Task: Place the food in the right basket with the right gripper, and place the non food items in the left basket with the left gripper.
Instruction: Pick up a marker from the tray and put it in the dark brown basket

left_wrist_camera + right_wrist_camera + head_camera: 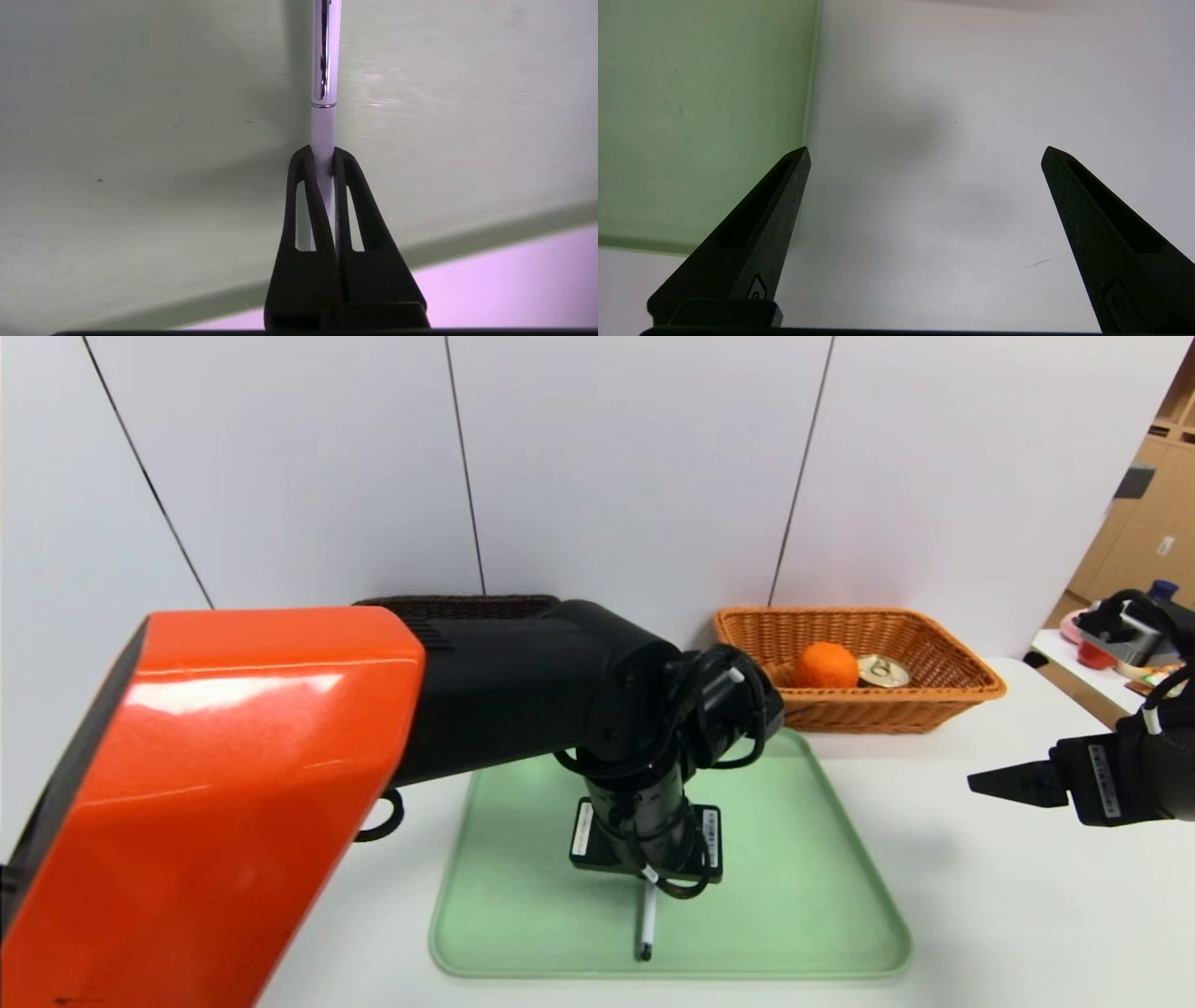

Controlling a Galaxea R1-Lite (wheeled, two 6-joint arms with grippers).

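Note:
My left gripper (322, 156) points down over the green tray (822, 896) and is shut on the middle of a white pen (323, 126) with a chrome clip. In the head view the pen (646, 922) sticks out below the left wrist toward the tray's front edge. My right gripper (924, 154) is open and empty over the white table just right of the tray (691, 116); it also shows in the head view (1013, 782). The right basket (943, 700), orange wicker, holds an orange (827, 665) and a can (883, 671). The left basket (457, 607), dark wicker, is mostly hidden behind my left arm.
The white wall stands right behind both baskets. A side table with several items (1116, 649) is at the far right. My left arm's orange shell (224, 803) blocks the left part of the head view.

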